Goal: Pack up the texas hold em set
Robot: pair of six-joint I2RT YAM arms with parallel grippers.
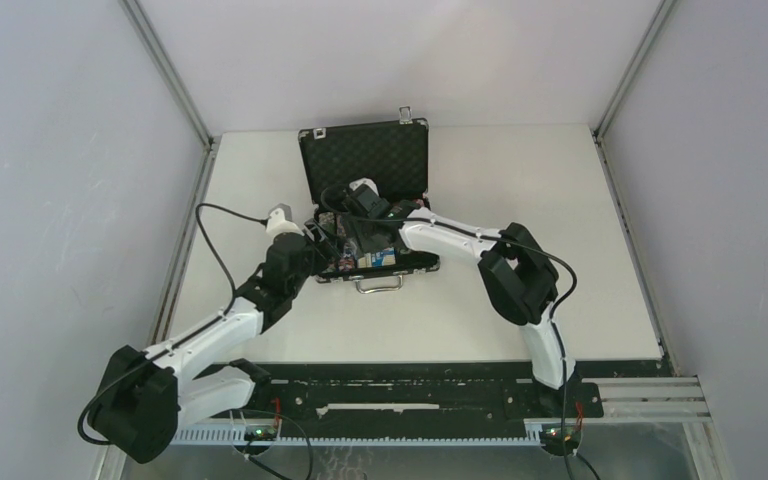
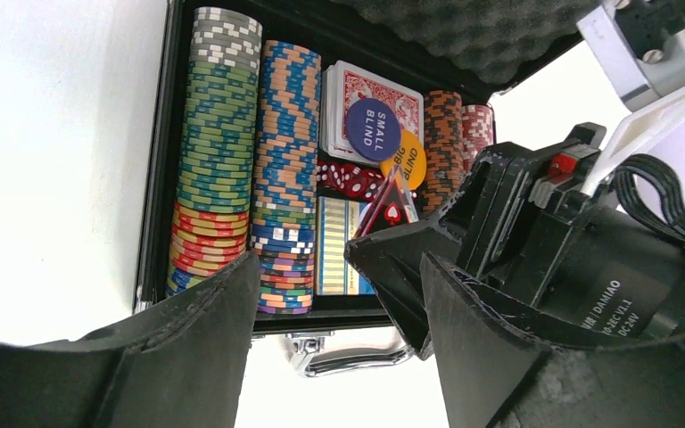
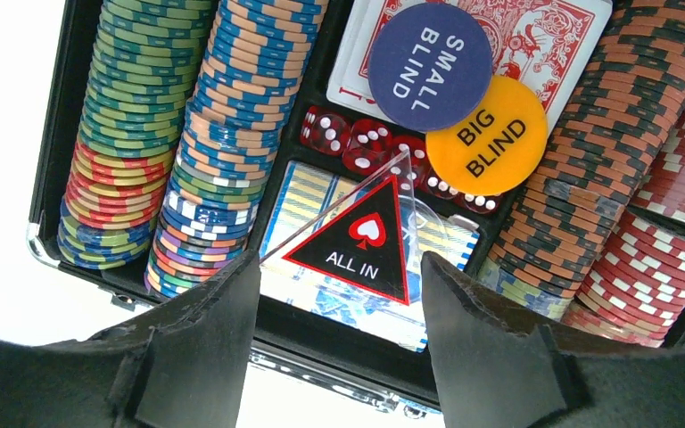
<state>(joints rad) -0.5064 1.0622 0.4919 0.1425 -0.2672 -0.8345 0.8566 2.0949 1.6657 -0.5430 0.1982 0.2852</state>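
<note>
The texas hold em set's black case (image 1: 422, 262) lies open mid-table, its foam-lined lid (image 1: 364, 160) upright. Chip rows (image 3: 232, 116) fill both sides of the tray. In the middle are a red card deck (image 3: 544, 36), SMALL BLIND (image 3: 430, 65) and BIG BLIND (image 3: 486, 134) tokens, red dice (image 3: 357, 143) and a blue card deck (image 3: 321, 294). A triangular ALL IN token (image 3: 366, 241) lies tilted on the blue deck. My right gripper (image 3: 339, 263) hovers open just in front of that token, touching nothing. At the case's front left my left gripper (image 2: 339, 267) is open and empty, close beside the right one.
The case's silver handle (image 2: 348, 352) sticks out toward me over the white table (image 1: 520, 200). Both arms converge over the case's near edge, and the right gripper's finger (image 2: 392, 259) shows in the left wrist view. Grey walls enclose the table.
</note>
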